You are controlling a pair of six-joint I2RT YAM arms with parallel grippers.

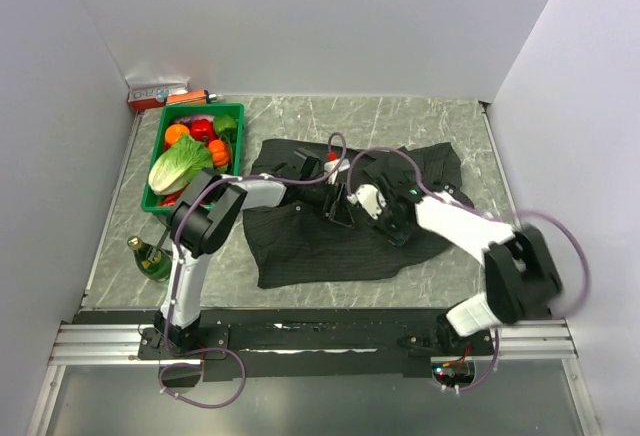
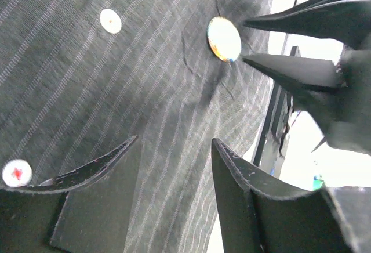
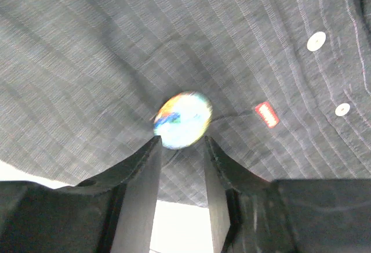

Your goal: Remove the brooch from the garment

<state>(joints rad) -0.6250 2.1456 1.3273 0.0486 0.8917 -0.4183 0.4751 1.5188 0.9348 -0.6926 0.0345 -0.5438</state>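
Observation:
The garment (image 1: 310,246), dark with fine pinstripes, lies crumpled in the middle of the table. A round, shiny, many-coloured brooch (image 3: 182,119) is pinned to it, and the cloth puckers around it. My right gripper (image 3: 182,138) is open, its fingertips just short of the brooch's lower edge. In the left wrist view those two tips (image 2: 243,41) flank the brooch (image 2: 224,38) from the right. My left gripper (image 2: 175,139) is open against the garment (image 2: 116,90), a hand's width from the brooch, with creased cloth across the gap. Pale buttons (image 3: 316,40) and a small red tag (image 3: 266,114) sit nearby.
A green basket (image 1: 155,156) of vegetables stands at the left, a green bottle (image 1: 148,259) lies in front of it and a red box (image 1: 157,96) sits at the back left corner. White walls close in on three sides. Both arms meet over the garment.

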